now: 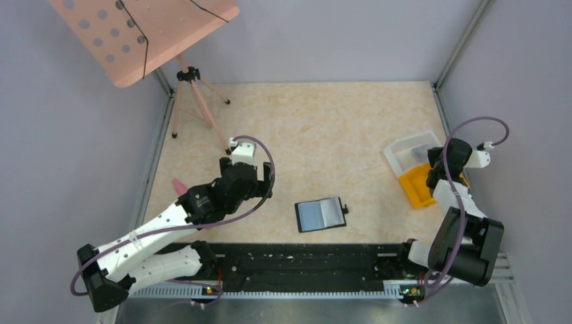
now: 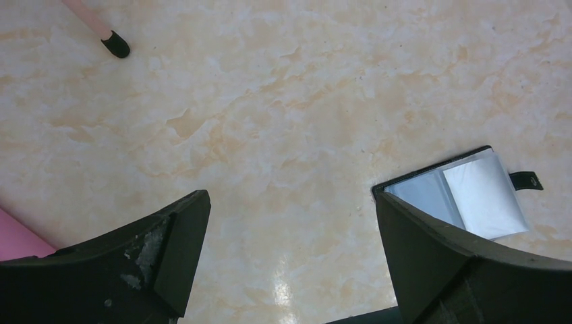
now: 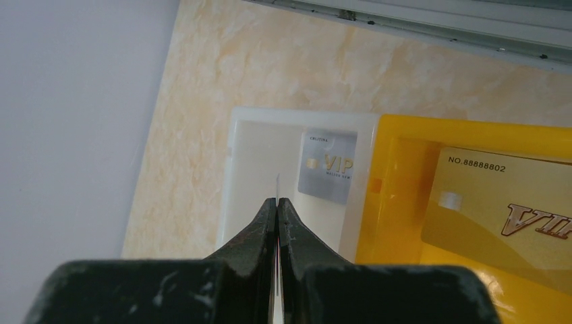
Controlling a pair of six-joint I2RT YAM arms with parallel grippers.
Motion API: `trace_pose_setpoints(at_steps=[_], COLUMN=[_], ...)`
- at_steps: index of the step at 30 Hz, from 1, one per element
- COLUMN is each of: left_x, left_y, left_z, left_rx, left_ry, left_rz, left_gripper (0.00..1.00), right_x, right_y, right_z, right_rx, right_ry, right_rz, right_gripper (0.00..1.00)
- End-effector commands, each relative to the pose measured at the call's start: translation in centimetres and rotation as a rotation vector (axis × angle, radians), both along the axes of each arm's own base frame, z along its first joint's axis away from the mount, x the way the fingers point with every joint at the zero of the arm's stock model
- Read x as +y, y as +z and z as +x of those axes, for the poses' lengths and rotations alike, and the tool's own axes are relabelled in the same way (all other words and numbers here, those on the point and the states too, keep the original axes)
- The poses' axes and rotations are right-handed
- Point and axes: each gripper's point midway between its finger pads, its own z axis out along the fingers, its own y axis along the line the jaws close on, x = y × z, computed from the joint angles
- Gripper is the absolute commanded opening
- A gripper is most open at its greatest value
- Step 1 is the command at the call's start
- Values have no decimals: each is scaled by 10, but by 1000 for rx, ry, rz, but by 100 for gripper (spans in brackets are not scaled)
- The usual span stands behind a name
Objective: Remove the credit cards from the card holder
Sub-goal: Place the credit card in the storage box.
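Now the small, flat black card holder with its glossy grey-blue face lies spread open on the beige marbled tabletop, near the front edge and roughly midway between the two arms, a short black strap tab sticking out from its right side. From the left wrist camera, the card holder sits ahead and to the right, its near corner hidden behind one finger. The left gripper hovers above bare table just left of the holder, touching nothing, and its black fingers stand wide apart around empty space. A pink tripod leg with a black rubber foot rests on the table farther off. The right gripper hangs well away at the right side, above a clear plastic tray that touches a yellow plastic bin. Its fingers are pressed together on a thin pale card seen edge-on, poking out past the tips. A silver card marked VIP lies in the tray, and a gold card with a printed number lies in the bin.
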Motion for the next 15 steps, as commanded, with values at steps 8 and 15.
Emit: trace_pose_setpoints(at_steps=[8,15], left_x=[-7,-3], left_y=[6,9], left_z=[1,-1], left_rx=[-17,-27], left_ry=[-11,3], left_rz=[-54,-87], left_gripper=[99,99], right_x=[-21,-26], right_y=[11,6], right_z=[23,39], right_rx=[-63,-43], right_ry=[-77,-71], right_rz=[-6,-3], right_gripper=[0,0])
